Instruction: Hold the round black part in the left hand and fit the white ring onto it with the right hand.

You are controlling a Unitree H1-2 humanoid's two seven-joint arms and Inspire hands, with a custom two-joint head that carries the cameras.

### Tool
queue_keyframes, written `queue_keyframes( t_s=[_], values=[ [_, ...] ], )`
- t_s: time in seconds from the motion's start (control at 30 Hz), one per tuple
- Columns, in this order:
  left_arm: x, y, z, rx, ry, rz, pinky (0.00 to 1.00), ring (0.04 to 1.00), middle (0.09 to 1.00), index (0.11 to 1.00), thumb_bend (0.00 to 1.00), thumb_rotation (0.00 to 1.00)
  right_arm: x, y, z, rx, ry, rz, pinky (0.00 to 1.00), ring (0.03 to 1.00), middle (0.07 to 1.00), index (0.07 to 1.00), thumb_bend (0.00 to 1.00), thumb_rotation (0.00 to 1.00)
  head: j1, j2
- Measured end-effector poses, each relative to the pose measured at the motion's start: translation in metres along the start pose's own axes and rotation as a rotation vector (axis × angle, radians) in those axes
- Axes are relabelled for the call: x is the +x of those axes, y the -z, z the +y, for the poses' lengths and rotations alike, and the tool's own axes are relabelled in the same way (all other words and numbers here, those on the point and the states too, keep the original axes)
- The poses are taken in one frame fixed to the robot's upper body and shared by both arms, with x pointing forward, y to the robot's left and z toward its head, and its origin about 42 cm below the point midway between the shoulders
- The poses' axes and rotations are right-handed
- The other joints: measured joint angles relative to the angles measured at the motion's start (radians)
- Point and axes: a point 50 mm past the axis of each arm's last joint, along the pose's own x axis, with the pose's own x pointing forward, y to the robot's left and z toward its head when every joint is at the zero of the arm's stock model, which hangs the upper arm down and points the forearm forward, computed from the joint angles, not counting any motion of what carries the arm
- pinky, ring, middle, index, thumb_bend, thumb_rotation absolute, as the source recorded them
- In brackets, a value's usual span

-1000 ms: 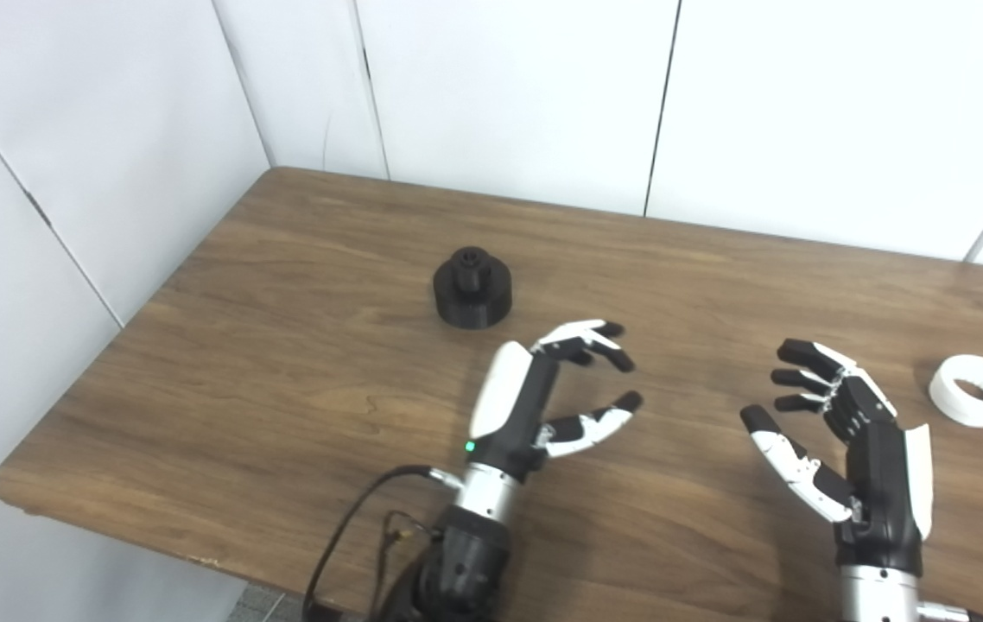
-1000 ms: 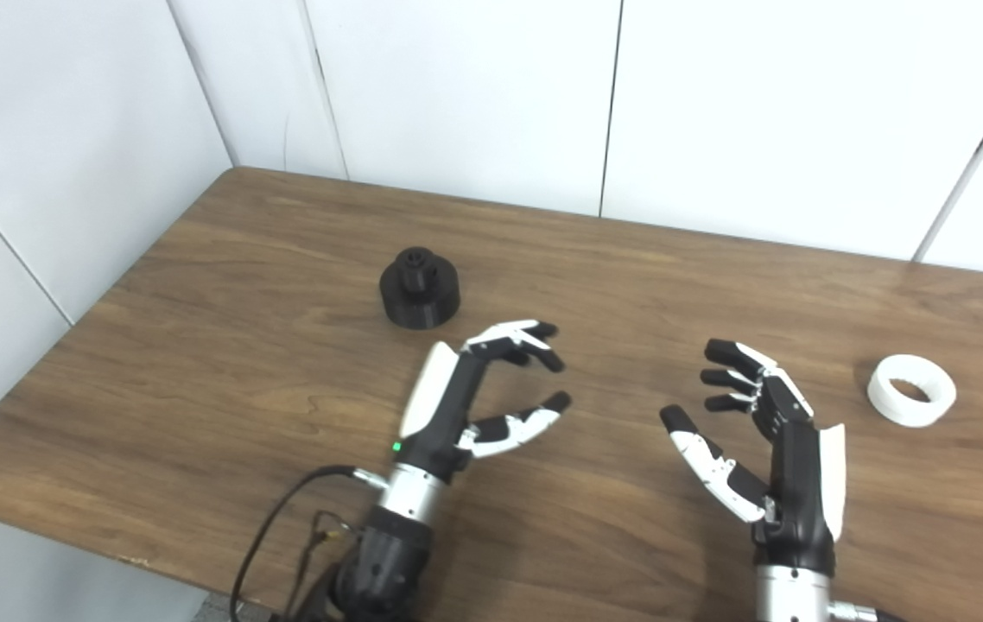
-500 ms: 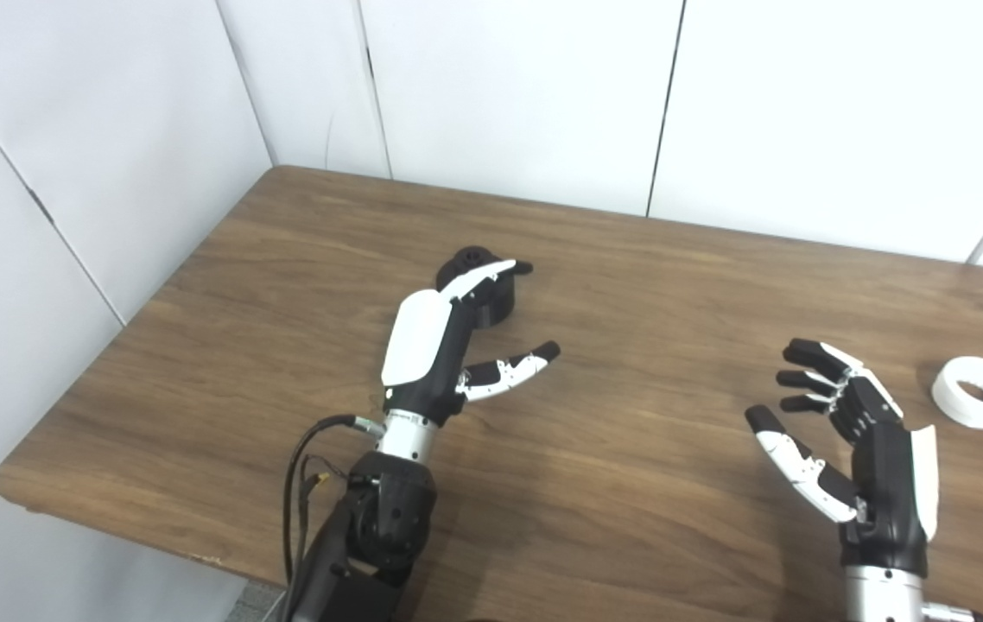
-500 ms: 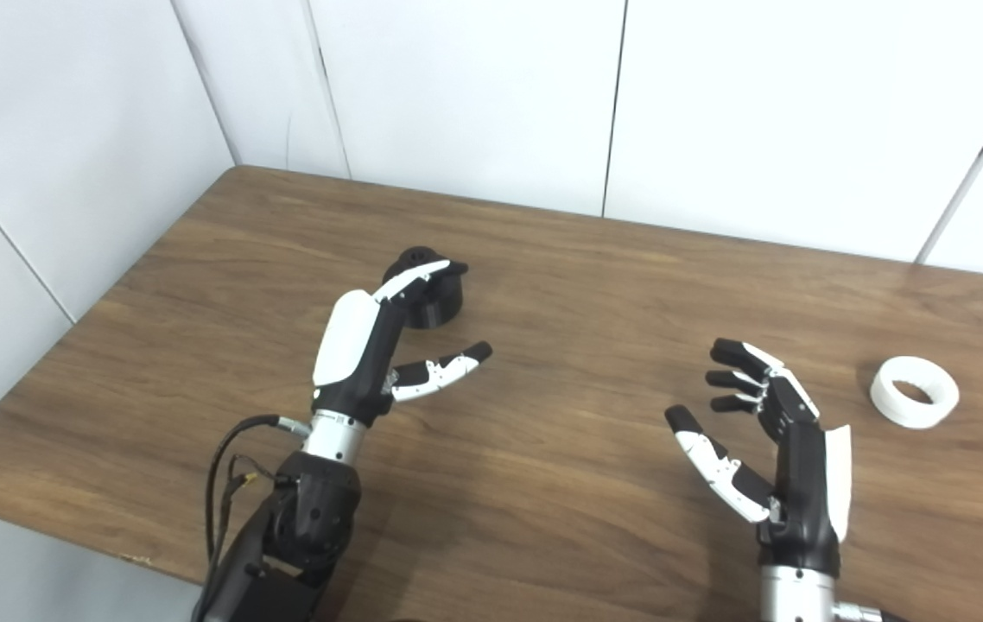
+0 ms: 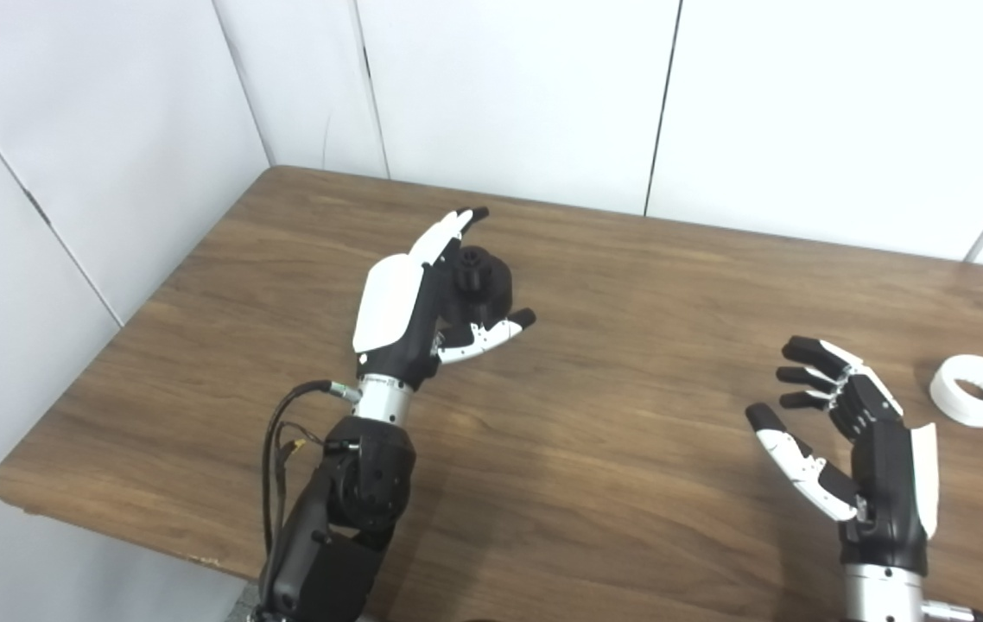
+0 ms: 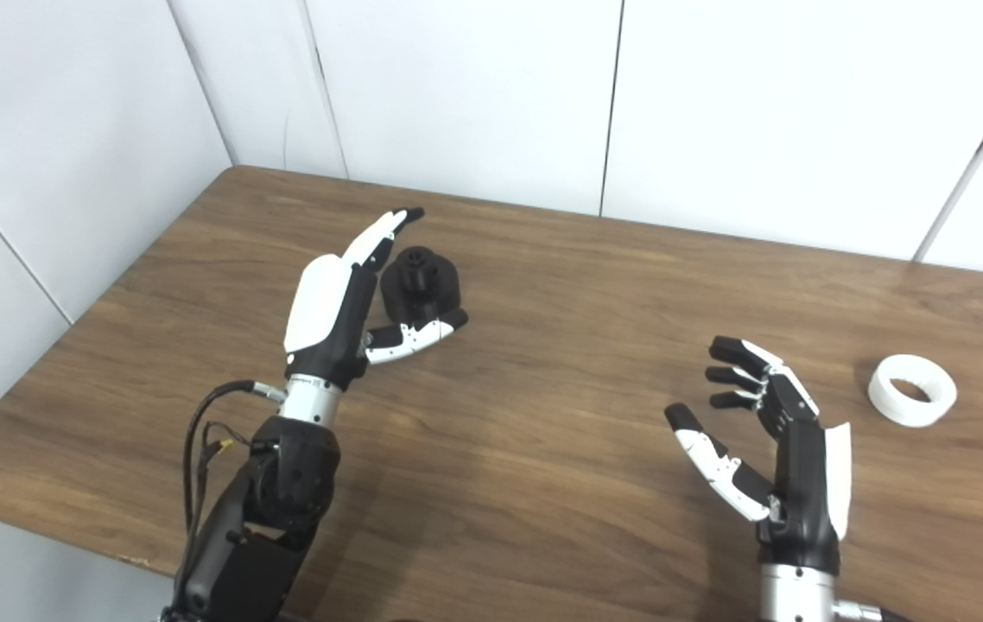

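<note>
The left hand (image 5: 409, 298) cupped the black part (image 5: 483, 289) — fingers spread, not gripping; the right hand (image 5: 859, 436) hovered open near the white ring (image 5: 975, 390).

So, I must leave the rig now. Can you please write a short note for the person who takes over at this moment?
Left hand: open, cupped beside the round black part, fingers behind it and thumb in front; not closed on it. The part is on the table.
Right hand: open, empty, hovering at the near right.
White ring: lying flat on the table, far right, apart from the right hand.
Done: only the left hand's approach.
Left: grasp and hold the black part, pick up the ring, fit it on.
</note>
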Motion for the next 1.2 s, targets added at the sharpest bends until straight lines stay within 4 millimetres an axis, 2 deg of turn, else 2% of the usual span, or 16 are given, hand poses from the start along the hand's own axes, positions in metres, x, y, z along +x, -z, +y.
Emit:
queue_keyframes(
  t_s=[0.23,0.43,0.57,0.63,0.7,0.83,0.97,1.2],
  values=[
    [0.015,0.011,0.007,0.044,-0.005,0.025,0.84,0.961,0.957,0.920,0.76,0.41,0.000,0.000,0.000,0.010,0.002,-0.001,0.53,0.655,0.720,0.715,0.66,0.30,0.002,0.002],
    [0.023,0.023,0.009,0.095,0.019,0.057,0.84,0.969,0.960,0.933,0.80,0.45,0.000,0.000,-0.001,0.010,0.002,-0.002,0.53,0.654,0.720,0.717,0.67,0.33,-0.002,0.005],
    [0.030,0.030,0.011,0.133,0.044,0.074,0.91,0.990,0.974,0.936,0.83,0.48,0.000,0.000,-0.001,0.010,0.002,-0.002,0.53,0.653,0.721,0.717,0.66,0.32,-0.002,0.005],
    [0.033,0.032,0.011,0.150,0.056,0.084,0.98,0.998,0.992,0.944,0.85,0.50,0.000,0.000,-0.001,0.010,0.002,-0.002,0.54,0.658,0.725,0.718,0.65,0.33,0.000,0.005],
    [0.036,0.034,0.010,0.159,0.071,0.093,0.99,1.000,0.998,0.946,0.87,0.51,0.000,0.000,-0.001,0.010,0.001,-0.002,0.54,0.658,0.724,0.718,0.65,0.32,-0.002,0.006],
    [0.038,0.036,0.008,0.192,0.125,0.122,1.00,1.000,1.000,0.952,0.91,0.53,0.000,0.000,-0.001,0.010,0.001,-0.002,0.53,0.650,0.721,0.715,0.66,0.32,-0.002,0.008],
    [0.041,0.040,0.010,0.228,0.161,0.142,0.99,1.000,1.000,0.945,0.99,0.55,0.000,0.000,-0.001,0.010,0.001,-0.001,0.53,0.647,0.722,0.714,0.66,0.32,-0.003,0.009],
    [0.044,0.049,0.008,0.293,0.211,0.176,1.00,1.000,1.000,0.946,1.00,0.58,0.000,0.000,-0.002,0.010,0.001,-0.002,0.53,0.652,0.725,0.719,0.66,0.34,-0.003,0.014]
  ],
)
